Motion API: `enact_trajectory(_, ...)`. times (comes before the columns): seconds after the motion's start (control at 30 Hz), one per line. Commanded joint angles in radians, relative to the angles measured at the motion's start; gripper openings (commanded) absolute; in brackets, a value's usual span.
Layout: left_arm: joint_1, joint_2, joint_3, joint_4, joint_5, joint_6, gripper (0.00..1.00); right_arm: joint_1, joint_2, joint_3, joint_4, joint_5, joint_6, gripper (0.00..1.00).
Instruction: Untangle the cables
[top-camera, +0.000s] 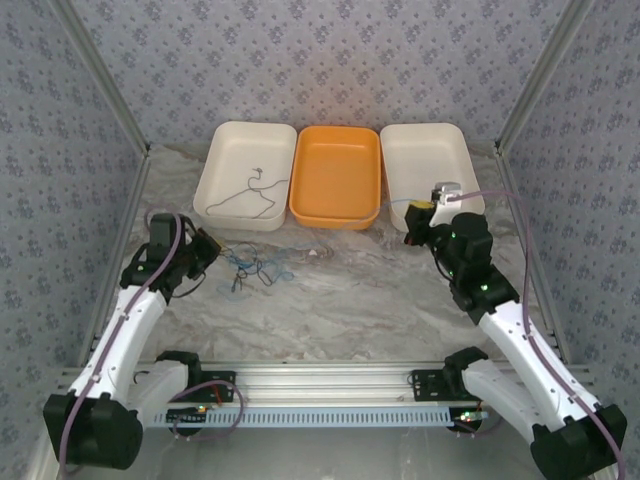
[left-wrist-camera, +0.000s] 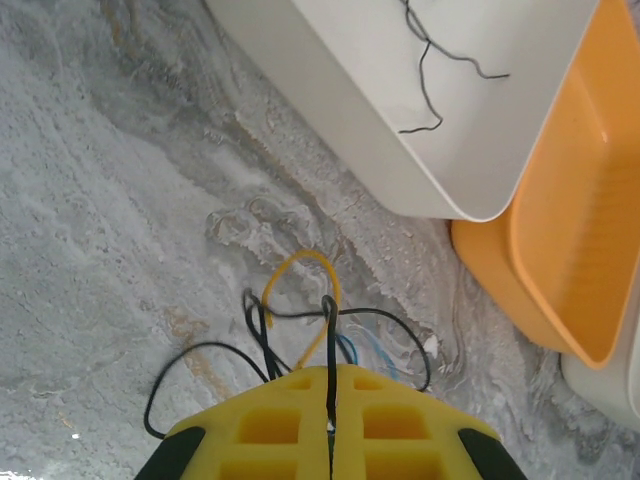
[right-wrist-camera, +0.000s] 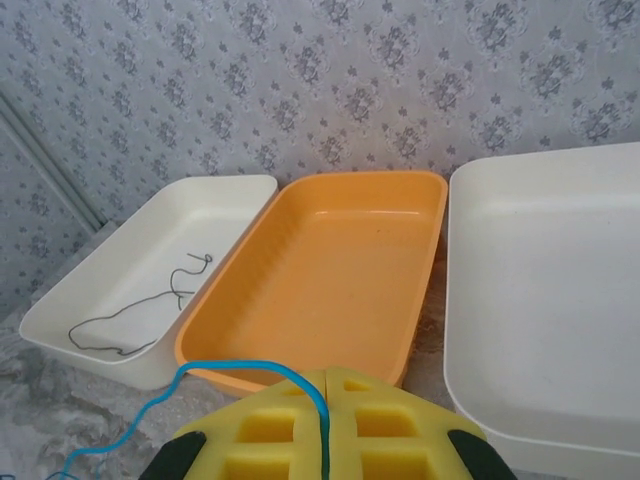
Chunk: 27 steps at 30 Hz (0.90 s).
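Loose tangle (top-camera: 252, 266) on counter (top-camera: 340, 305); left hand (left-wrist-camera: 330, 425) clamped tight on dark cable (left-wrist-camera: 329, 330) from it. Over by orange tray (right-wrist-camera: 330, 270), right hand (right-wrist-camera: 325, 430) pinches blue cable (right-wrist-camera: 240, 363), fully closed. Best: left anchors low, right draws blue slowly, stop at snags. One grey cable (top-camera: 247, 190) in left white tray (top-camera: 235, 150).

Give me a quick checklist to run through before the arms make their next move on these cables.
1. Grip of left claw on a thin dark wire: ok, shut on it.
2. Grip of right claw on the thin blue cable: ok, shut on it.
3. Blue cable free of the wire tangle on the marbled table: cannot tell.
4. Room in the orange plastic tray: ok, empty.
5. One dark grey wire sorted into the left white tray: ok.
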Motion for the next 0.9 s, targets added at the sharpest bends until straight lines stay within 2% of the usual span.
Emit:
enact_trajectory(0.0, 0.001, 0.000, -0.022, 0.049, 0.023, -0.007, 0.02, 0.032, -0.002, 0.042, -0.056, 0.033, 0.016, 0.00)
enact_trajectory(0.17, 0.003, -0.010, -0.028, -0.012, -0.077, 0.014, 0.00, 0.019, -0.026, 0.112, -0.133, 0.124, 0.013, 0.00)
enact_trajectory(0.27, 0.008, 0.004, -0.012, -0.078, -0.187, 0.026, 0.00, -0.021, -0.037, 0.179, -0.204, 0.163, 0.033, 0.00)
enact_trajectory(0.33, 0.028, 0.019, -0.011, -0.093, -0.219, 0.027, 0.00, -0.058, -0.053, 0.220, -0.244, 0.175, 0.044, 0.00)
enact_trajectory(0.53, 0.077, 0.071, -0.040, -0.065, -0.207, 0.028, 0.00, -0.168, -0.079, 0.352, -0.313, 0.135, 0.051, 0.00)
enact_trajectory(0.87, 0.078, 0.121, -0.060, -0.017, -0.175, 0.010, 0.00, -0.175, -0.080, 0.455, -0.335, 0.153, 0.048, 0.00)
